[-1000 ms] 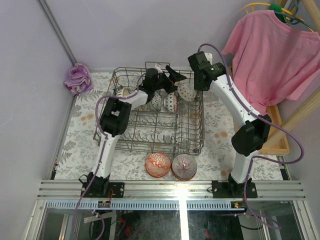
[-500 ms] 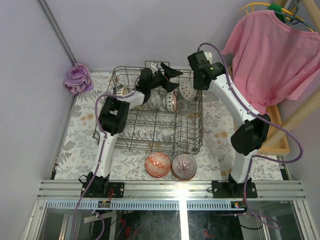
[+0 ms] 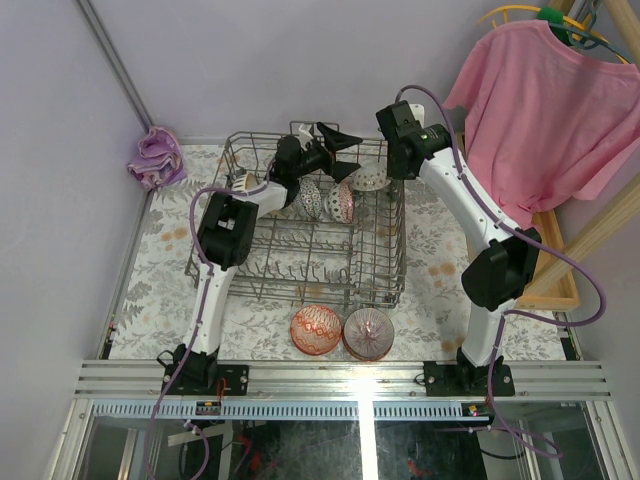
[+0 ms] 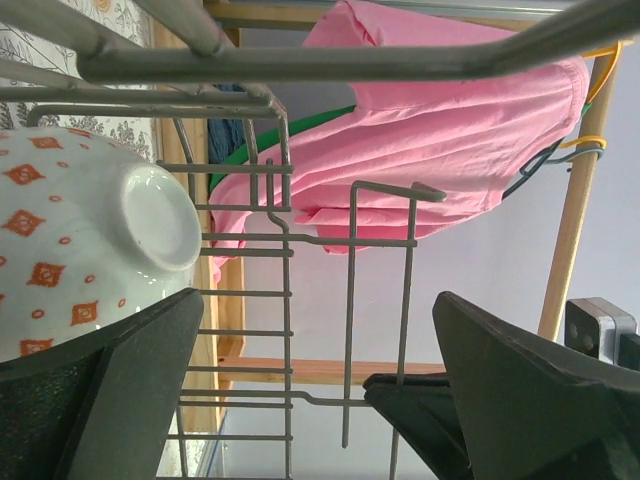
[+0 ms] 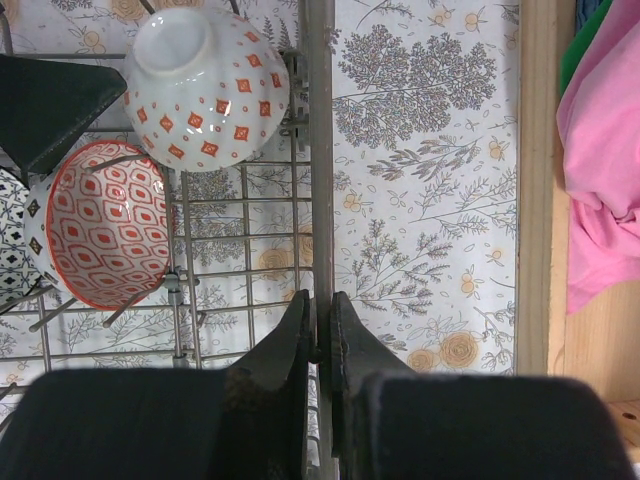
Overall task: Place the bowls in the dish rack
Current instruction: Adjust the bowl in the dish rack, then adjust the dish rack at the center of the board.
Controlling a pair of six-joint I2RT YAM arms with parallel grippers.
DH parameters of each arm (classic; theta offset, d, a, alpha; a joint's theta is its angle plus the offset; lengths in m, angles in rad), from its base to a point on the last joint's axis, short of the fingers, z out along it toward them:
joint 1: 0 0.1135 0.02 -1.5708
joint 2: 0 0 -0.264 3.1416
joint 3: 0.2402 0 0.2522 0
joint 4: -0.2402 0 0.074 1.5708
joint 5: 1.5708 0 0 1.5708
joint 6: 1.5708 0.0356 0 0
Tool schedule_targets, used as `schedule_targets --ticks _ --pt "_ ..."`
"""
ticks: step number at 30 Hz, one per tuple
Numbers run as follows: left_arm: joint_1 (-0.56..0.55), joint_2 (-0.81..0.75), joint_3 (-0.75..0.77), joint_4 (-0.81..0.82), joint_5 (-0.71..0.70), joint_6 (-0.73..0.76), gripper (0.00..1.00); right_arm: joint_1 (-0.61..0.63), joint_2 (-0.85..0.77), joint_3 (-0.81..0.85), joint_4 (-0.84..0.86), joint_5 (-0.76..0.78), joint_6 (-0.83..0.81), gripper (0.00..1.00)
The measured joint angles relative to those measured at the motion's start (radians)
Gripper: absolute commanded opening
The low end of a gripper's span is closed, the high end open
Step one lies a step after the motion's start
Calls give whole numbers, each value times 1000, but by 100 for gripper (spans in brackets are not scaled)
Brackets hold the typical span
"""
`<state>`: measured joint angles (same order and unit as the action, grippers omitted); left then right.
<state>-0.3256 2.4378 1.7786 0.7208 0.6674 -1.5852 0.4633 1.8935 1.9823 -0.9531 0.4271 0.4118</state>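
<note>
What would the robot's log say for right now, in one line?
left gripper: open, by orange-diamond bowl in dish rack | right gripper: shut on dish rack side wire | red bowl, pinkish bowl: on table, unloaded

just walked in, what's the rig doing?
Bowl loading, partway through. The right gripper is shut on the dish rack at its right rim wire. The left gripper is open and empty at the rack's far end, beside the orange-diamond bowl, which sits in the rack next to a red-lattice bowl. Two more, a red bowl and a pinkish bowl, sit on the table in front of the rack.
</note>
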Motion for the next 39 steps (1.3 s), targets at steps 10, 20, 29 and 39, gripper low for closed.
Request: schedule_targets --ticks 10,20,29,39 --pt "-3 19 -15 102 7 -14 100 -2 0 0 2 -3 2 0" --pt "-3 -10 -18 19 -9 -19 100 -6 0 0 3 -11 2 0" --pt "-3 -10 -11 47 -14 -103 100 -14 0 0 10 -26 2 0" --pt "-3 -13 41 147 -22 -256 100 -25 0 -13 55 -34 2 0"
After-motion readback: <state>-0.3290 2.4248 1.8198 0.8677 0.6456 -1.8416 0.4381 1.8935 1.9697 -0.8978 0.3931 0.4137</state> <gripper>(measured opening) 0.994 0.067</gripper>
